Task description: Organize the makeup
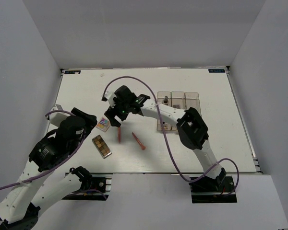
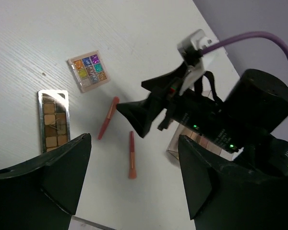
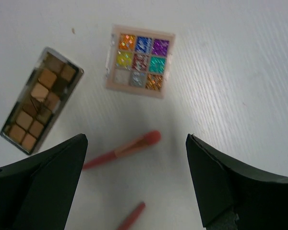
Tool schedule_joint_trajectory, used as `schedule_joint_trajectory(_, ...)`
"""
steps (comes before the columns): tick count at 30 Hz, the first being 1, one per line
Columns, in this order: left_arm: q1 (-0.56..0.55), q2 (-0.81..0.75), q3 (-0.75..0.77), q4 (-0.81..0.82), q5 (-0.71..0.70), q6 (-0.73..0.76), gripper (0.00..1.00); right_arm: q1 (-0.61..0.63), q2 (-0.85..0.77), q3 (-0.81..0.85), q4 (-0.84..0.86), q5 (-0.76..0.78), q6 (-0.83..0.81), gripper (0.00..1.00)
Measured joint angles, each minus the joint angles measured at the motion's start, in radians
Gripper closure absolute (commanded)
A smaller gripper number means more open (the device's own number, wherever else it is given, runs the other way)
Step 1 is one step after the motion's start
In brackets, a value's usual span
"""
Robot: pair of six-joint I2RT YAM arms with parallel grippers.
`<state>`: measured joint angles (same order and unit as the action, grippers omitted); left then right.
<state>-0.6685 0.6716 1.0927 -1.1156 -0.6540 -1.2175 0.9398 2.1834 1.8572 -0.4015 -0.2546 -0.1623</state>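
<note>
Right end effector (image 3: 135,158) apart, empty, over thin salmon-pink stick (image 3: 122,151) on white table (image 3: 240,72); left end effector (image 2: 134,143) apart, empty.

The white worktop (image 1: 81,93) carries a long brown palette (image 1: 102,146) lying flat, with a square pinkish palette (image 1: 103,125) of coloured pans near it, farther back. To their right a salmon-pink stick (image 1: 119,135) and a second stick (image 1: 138,141) lie apart. Further right stands a row of clear boxes (image 1: 193,101).

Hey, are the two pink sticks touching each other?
Apart. The left wrist view shows bare table between the upper stick and the lower stick, with no overlap anywhere.
</note>
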Motion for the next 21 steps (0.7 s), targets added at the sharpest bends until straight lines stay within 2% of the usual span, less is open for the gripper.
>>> schedule_joint_trajectory(8, 0.0, -0.002, 0.031, -0.076, -0.002, -0.03, 0.17, 0.101, 0.163, 0.14, 0.008, 0.056, 0.085, 0.11)
schedule_joint_trajectory(21, 0.0, 0.008, 0.033, -0.11, 0.01, -0.063, 0.17, 0.103, 0.2, 0.142, 0.117, 0.216, 0.102, 0.11)
